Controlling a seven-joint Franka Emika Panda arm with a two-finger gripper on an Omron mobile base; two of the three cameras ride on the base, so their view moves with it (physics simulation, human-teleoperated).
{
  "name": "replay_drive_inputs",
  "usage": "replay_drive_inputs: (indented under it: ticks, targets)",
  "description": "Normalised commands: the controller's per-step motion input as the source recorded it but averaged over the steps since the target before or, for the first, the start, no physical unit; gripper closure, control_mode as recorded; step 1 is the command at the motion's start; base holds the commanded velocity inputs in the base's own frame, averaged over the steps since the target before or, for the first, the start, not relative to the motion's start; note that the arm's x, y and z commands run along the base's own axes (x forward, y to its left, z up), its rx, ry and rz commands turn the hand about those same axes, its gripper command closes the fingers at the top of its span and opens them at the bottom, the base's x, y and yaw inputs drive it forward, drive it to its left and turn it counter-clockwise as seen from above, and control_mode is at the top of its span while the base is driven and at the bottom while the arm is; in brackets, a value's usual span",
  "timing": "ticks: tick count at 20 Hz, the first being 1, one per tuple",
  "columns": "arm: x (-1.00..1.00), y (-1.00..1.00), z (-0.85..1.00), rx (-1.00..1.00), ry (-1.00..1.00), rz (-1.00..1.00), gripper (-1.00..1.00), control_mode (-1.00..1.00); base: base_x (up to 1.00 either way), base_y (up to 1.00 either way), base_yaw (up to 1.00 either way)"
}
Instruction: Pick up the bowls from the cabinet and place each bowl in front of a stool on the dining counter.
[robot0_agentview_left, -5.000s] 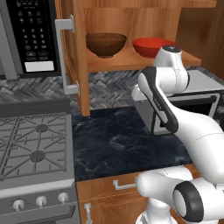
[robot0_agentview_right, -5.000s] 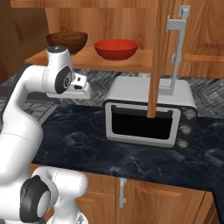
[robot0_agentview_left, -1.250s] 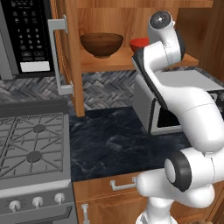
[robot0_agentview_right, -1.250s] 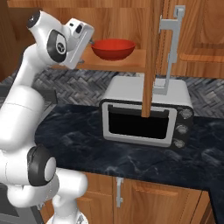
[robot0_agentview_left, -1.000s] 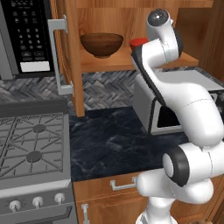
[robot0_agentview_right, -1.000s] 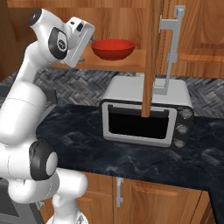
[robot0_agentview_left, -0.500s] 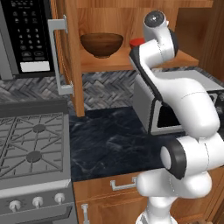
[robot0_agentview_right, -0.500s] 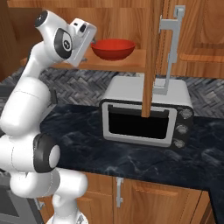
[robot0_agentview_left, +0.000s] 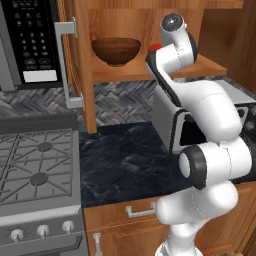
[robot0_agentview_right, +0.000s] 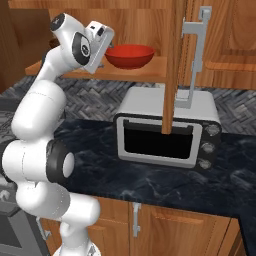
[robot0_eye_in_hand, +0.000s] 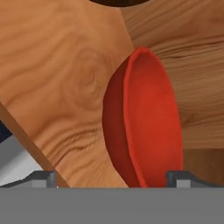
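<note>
My two-finger gripper (robot0_eye_in_hand: 111, 177) is spread wide, the red bowl's rim between the jaws, dark fingertips (robot0_eye_in_hand: 43, 178) sitting either side of the glossy red round bowl (robot0_eye_in_hand: 144, 118) right in front of the hand camera; can't tell if either tip touches it. In the hand view the bowl looks rolled on its side, rim facing right, wood grain shelf behind it. From the right base view that red bowl (robot0_agentview_right: 129, 55) sits upright on the shelf of the open warm orange-brown wooden wall cabinet (robot0_agentview_right: 135, 70), my hand just beside its left edge. In the left base view my arm covers most of it, just a red sliver at my wrist. The dark brown wooden bowl with visible grain (robot0_agentview_left: 116, 50) sits on the same shelf, left of the red one, apart from it. Cabinet door (robot0_agentview_left: 80, 65) is swung open, slim silver bar handle (robot0_agentview_left: 67, 65) facing out. Below the shelf a silver toaster oven (robot0_agentview_right: 167, 131) stands on the short black marble countertop (robot0_agentview_left: 125, 162). Black microwave (robot0_agentview_left: 30, 42) and gas stove (robot0_agentview_left: 37, 167) are off to the left.
</note>
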Motion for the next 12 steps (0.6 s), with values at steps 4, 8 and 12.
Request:
replay_drive_inputs:
  ticks: [4,8,12]
  targets:
    - [0.45,0.0,0.0,0.0,0.01,0.03,-1.0,-1.0,0.0,0.0,0.0]
    - [0.39,0.0,-0.06,0.0,0.0,0.02,-1.0,-1.0,0.0,0.0,0.0]
    - [0.2,0.0,-0.14,0.0,0.0,0.0,-1.0,-1.0,0.0,0.0,0.0]
